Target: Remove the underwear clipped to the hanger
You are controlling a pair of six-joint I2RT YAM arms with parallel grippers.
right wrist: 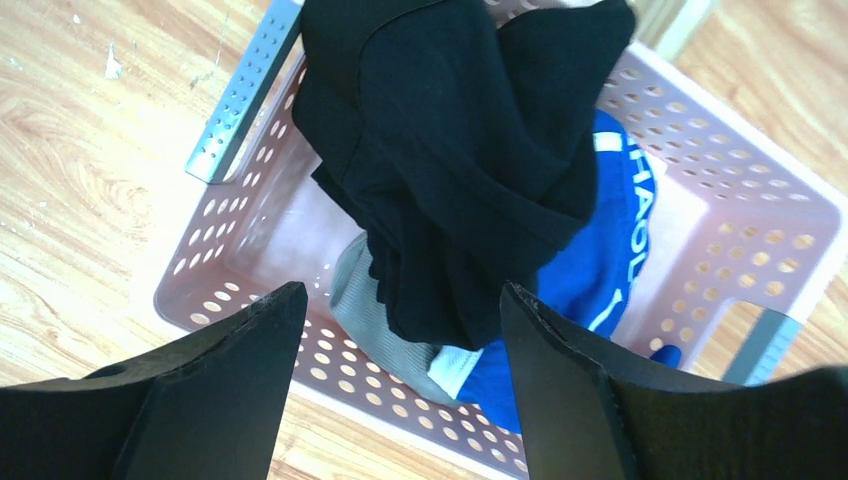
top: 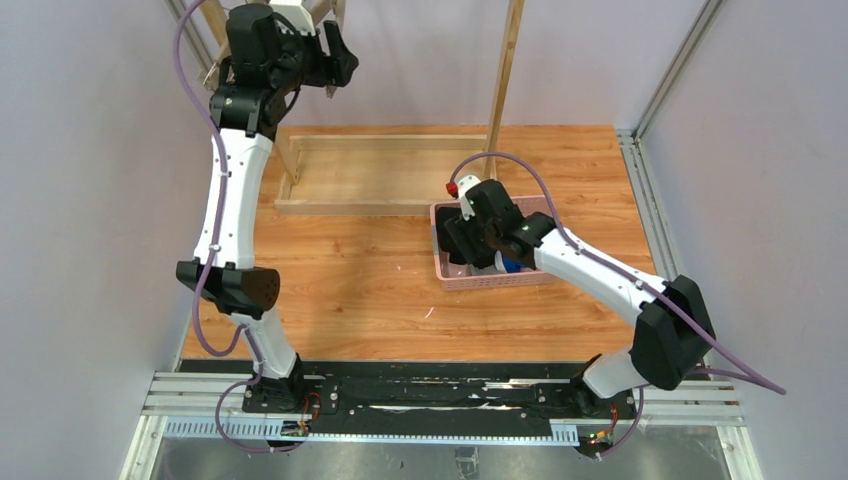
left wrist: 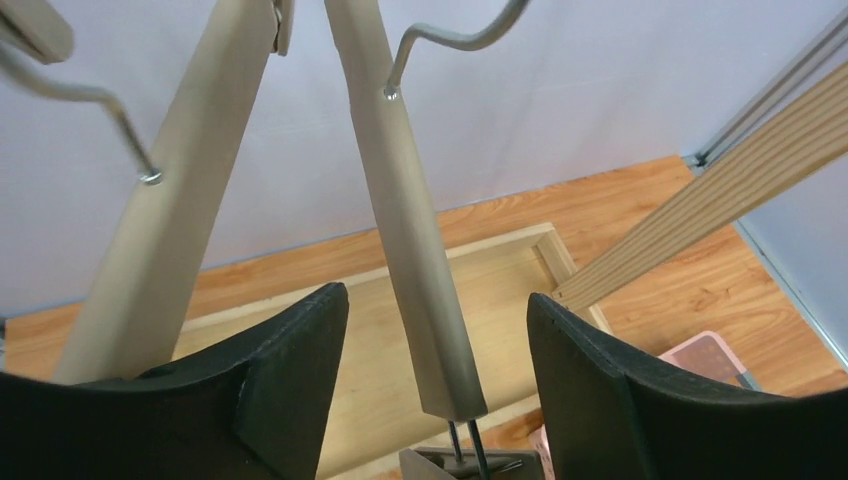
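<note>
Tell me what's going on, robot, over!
Left hand open at hanger bar. Right hand open above pink basket. Black underwear, blue underwear, grey underwear in basket. Nothing blocking.

Black briefs (right wrist: 450,170), pink perforated basket (right wrist: 722,172)

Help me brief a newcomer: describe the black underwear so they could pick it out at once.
On the wooden table, right of centre, sits a pink perforated basket. The black underwear lies crumpled on top of the heap inside. It is the only dark piece, covering a grey pair and a white-trimmed blue pair.
</note>
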